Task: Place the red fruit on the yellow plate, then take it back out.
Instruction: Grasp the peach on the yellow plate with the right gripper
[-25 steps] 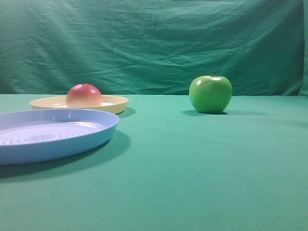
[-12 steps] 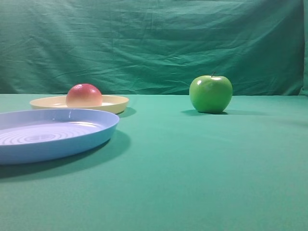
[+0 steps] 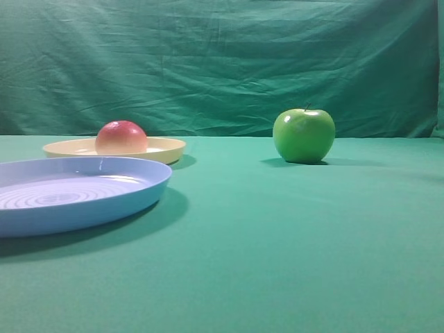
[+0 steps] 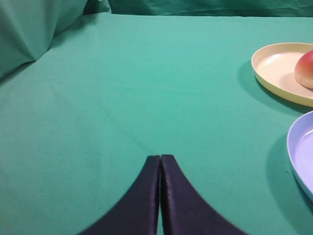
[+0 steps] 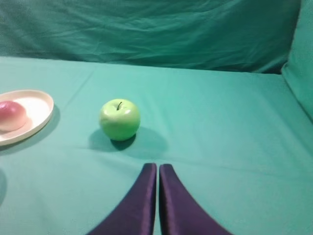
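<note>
You see the red fruit (image 3: pixel 121 137) sitting on the yellow plate (image 3: pixel 166 148), toward the table's (image 3: pixel 277 243) far left; its base is hidden by the rim. Blue plate (image 3: pixel 104 201) cut off at left. Left gripper (image 4: pixel 160 159) and right gripper (image 5: pixel 157 168) both pressed together, empty. Green apple (image 3: pixel 304 135) stands apart.

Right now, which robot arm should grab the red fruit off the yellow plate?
Probably the left. The red fruit sits on the yellow plate at the scene's left, the left gripper's side. The right gripper faces the green apple instead.
</note>
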